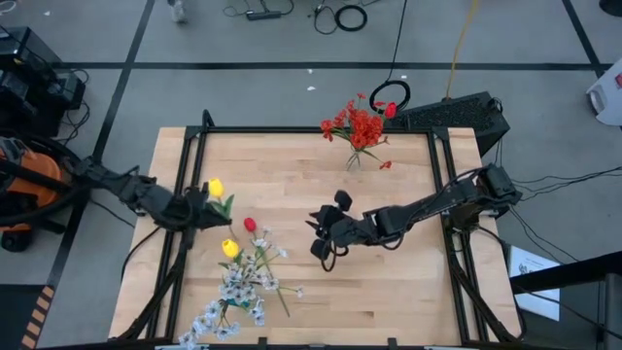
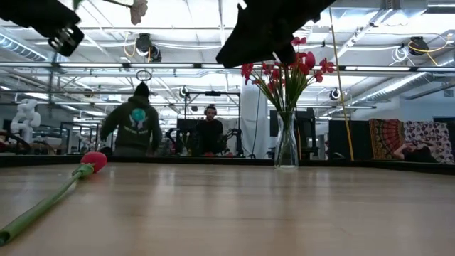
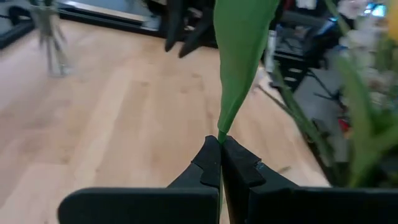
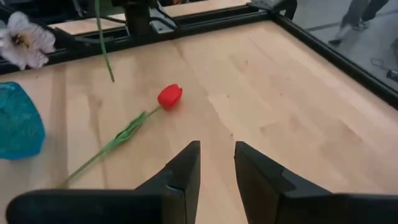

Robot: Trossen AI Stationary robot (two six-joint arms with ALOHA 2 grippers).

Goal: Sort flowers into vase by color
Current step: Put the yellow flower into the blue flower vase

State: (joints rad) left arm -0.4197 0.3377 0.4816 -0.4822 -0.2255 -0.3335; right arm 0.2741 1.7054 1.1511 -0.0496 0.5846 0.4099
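My left gripper (image 1: 197, 207) is over the table's left part, shut on a yellow tulip (image 1: 215, 187) with a green leaf (image 3: 239, 62). My right gripper (image 1: 324, 231) hangs open near the table's middle, touching nothing, its fingers (image 4: 186, 168) aimed toward a red tulip (image 4: 169, 96). That tulip lies flat on the wood (image 1: 250, 225). A second yellow tulip (image 1: 229, 249) and sprays of white blossoms (image 1: 238, 287) stand in a blue vessel near the near-left edge. A clear glass vase (image 1: 356, 156) with red flowers (image 1: 362, 124) stands at the far edge. My left gripper pinches the yellow tulip's thin green stalk just below the base of its leaf (image 3: 219, 135), between the two fingertips. The fingers come roughly level from the table's left and lie across the stalk. The tulip is lifted clear; its lower stalk end (image 4: 111, 78) hangs above the wood.
A blue translucent vessel (image 4: 18, 124) holds the white blossoms. A black frame (image 1: 292, 129) rims the table. Bare wood lies between my right gripper and the vase (image 2: 286, 142). Beyond the far edge, two people (image 2: 138, 121) are in the room.
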